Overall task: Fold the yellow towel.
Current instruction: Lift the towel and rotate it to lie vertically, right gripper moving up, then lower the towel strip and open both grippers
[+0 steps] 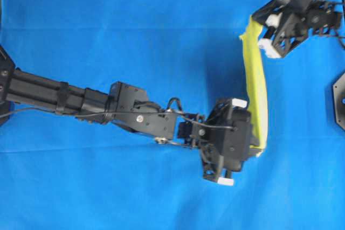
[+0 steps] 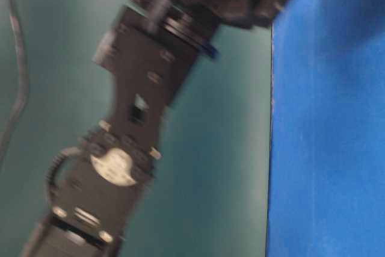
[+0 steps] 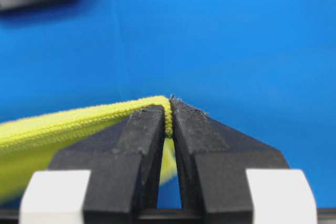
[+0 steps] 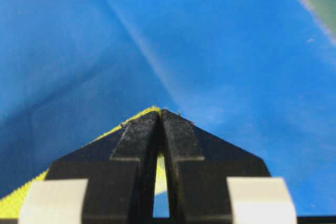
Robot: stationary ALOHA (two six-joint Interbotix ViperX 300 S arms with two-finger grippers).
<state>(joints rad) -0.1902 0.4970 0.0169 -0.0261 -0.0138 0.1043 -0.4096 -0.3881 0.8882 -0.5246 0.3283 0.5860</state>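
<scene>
In the left wrist view, the left gripper [image 3: 171,114] has its black fingers pressed together on the hemmed corner of the bright yellow-green fuzzy microfibre towel [image 3: 63,127], which trails away to the left above the large blue cloth [image 3: 236,40] covering the table. In the right wrist view, the right gripper [image 4: 160,116] is likewise clamped on a towel corner. From overhead, the towel [image 1: 256,79] hangs as a narrow strip stretched between the two grippers, lifted off the blue cloth.
</scene>
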